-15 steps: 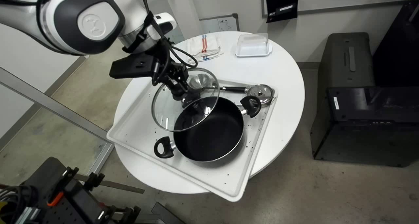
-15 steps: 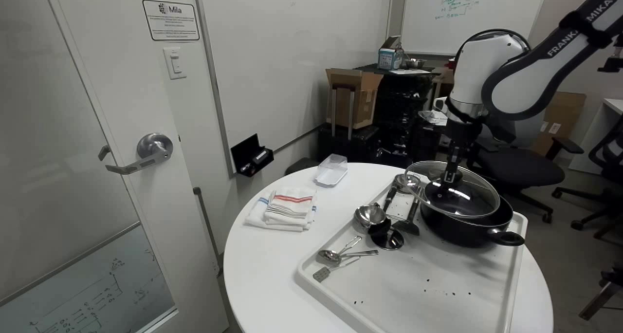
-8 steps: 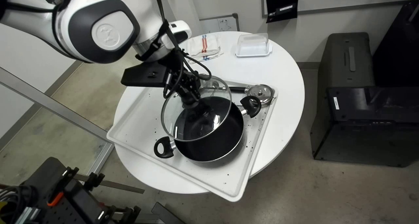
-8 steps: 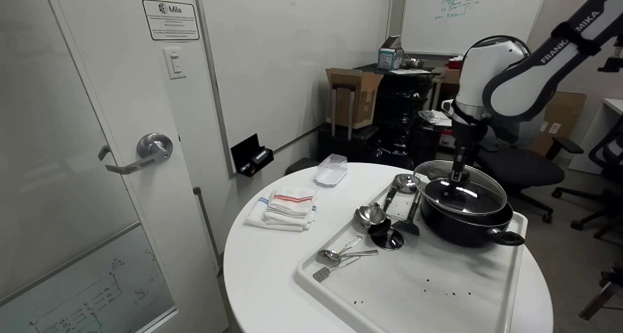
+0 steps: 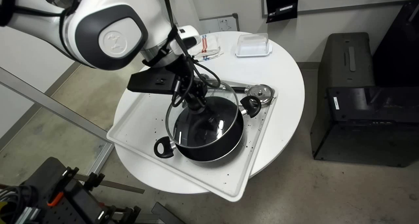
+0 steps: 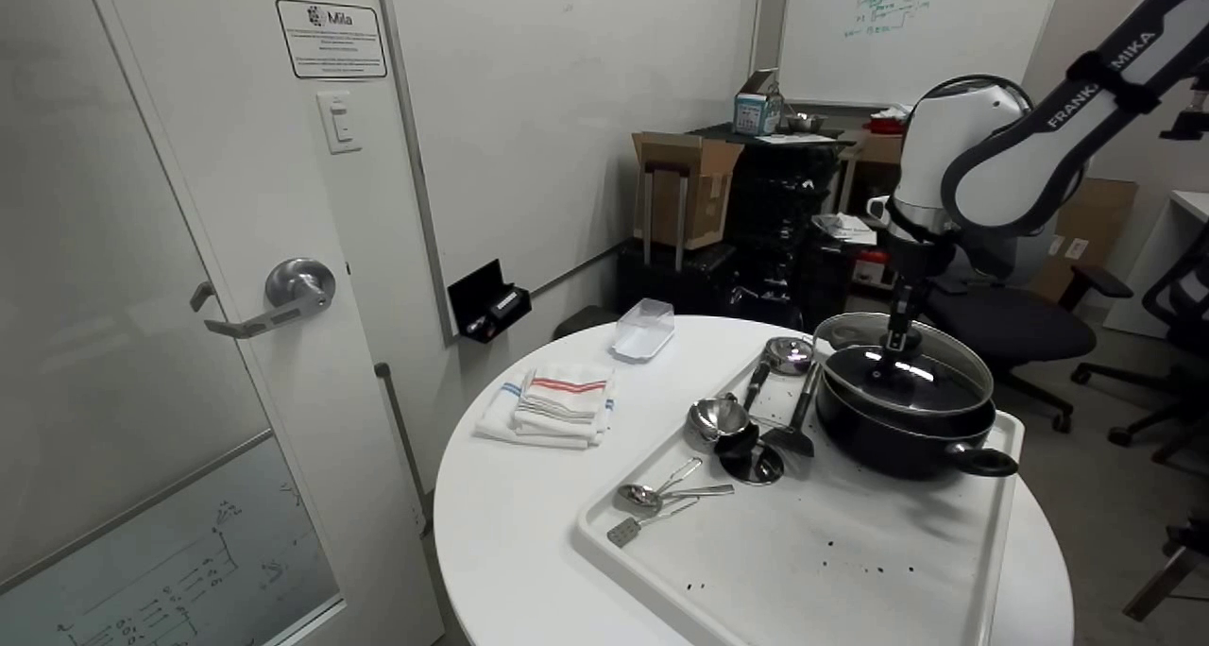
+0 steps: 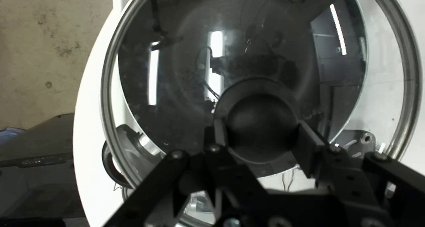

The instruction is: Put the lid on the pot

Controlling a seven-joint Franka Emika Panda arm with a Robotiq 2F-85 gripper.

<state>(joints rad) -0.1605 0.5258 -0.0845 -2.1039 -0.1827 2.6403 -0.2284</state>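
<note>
The lid, a clear glass disc with a metal rim, is held over the pot in both exterior views (image 5: 209, 132) (image 6: 930, 396) and fills much of the wrist view (image 7: 186, 74). My gripper (image 5: 196, 107) (image 6: 897, 339) (image 7: 260, 134) is shut on the lid's black centre knob. The black pot (image 5: 214, 154) (image 6: 878, 452) stands below. The lid is off-centre: a crescent of dark interior shows past its rim at the lower right in an exterior view. Another shows a gap under the lid. I cannot tell whether the rim touches the pot at the far side.
The pot stands on a white tray (image 5: 137, 134) (image 6: 803, 580) on a round table. Metal utensils (image 6: 718, 419) lie on the tray, some close beside the pot. Folded towels (image 6: 557, 405) and a clear-covered white dish (image 5: 252, 47) (image 6: 644, 332) sit elsewhere on the table.
My gripper and the lid have moved right in both exterior views, and down in one, so the lid covers more of the pot. The pot has not moved.
</note>
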